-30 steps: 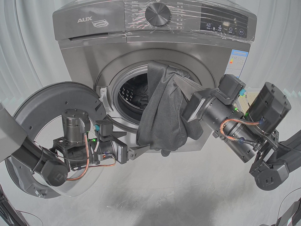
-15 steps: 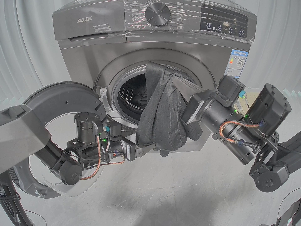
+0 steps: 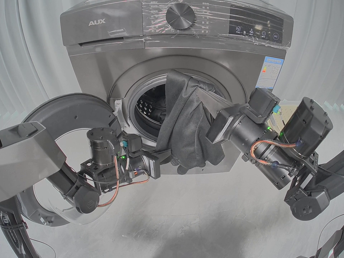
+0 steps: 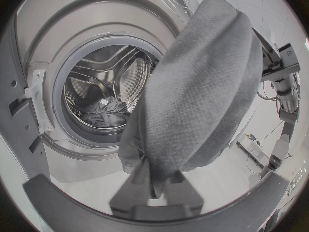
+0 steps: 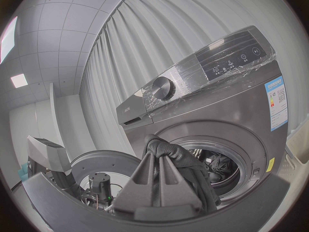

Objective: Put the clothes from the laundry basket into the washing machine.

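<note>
Pale curtains (image 3: 28, 54) hang behind the silver washing machine (image 3: 107, 61). Its round door (image 3: 61, 115) is swung wide to my left, so the mouth is free for unloading. Just in front of that door, low down, my left gripper (image 4: 157, 178) sits at the bottom of the dark grey garment (image 3: 186, 126). Its jaws look clenched on the dangling hem, which I judge is to take the garment out of the machine.

Past it, the steel drum (image 4: 106, 78) still holds a crumpled dark bundle of clothes (image 4: 103, 113) on its floor.

The garment itself hangs across the right half of the opening, top edge up by the rim and the bulk outside the drum. My right gripper (image 5: 157, 157) carries it from above with jaws pressed together on the bunched top. The arm slants in from the right, to hold the cloth up, I judge.

At my far right, beside the machine, stands the cream laundry basket (image 5: 299, 145).
</note>
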Controlling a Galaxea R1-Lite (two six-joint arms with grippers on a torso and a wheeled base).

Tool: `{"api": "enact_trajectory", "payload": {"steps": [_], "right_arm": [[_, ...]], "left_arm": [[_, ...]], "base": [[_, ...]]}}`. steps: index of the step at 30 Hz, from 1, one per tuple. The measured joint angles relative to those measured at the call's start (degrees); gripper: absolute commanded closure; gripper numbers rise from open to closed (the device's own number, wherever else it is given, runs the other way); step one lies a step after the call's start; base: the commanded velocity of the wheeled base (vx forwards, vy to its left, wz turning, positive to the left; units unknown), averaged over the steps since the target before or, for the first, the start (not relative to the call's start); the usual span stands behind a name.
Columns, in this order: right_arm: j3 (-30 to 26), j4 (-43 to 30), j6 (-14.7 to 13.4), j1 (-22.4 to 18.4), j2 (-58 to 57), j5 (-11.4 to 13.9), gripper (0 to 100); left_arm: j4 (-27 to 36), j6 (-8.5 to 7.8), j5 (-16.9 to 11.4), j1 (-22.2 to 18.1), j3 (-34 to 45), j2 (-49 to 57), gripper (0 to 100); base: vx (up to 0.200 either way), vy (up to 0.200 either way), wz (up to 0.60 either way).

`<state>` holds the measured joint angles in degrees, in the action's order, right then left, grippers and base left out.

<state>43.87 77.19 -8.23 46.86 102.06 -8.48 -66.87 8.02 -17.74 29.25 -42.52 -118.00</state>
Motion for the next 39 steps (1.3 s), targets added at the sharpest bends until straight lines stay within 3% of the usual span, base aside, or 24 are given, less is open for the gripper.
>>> {"api": "enact_trajectory", "payload": {"steps": [14,15,29,39], "right_arm": [[-0.20,1.00,0.13,-2.88,2.49,0.46,100],[-0.22,1.12,0.13,-3.07,2.93,0.46,0],[-5.62,3.39,0.62,-3.06,8.35,0.41,0],[-10.01,4.12,1.23,-3.54,8.87,0.50,0]], "left_arm": [[-7.23,-0.09,0.96,1.93,10.28,7.01,100],[-7.67,-0.09,0.99,2.08,10.86,7.47,100],[-8.84,0.16,1.12,2.67,10.44,10.59,100],[-8.81,0.29,4.00,3.08,6.97,10.34,100]], "base": [[0.000,0.000,0.00],[0.000,0.000,0.00],[0.000,0.000,0.00],[0.000,0.000,0.00]]}}
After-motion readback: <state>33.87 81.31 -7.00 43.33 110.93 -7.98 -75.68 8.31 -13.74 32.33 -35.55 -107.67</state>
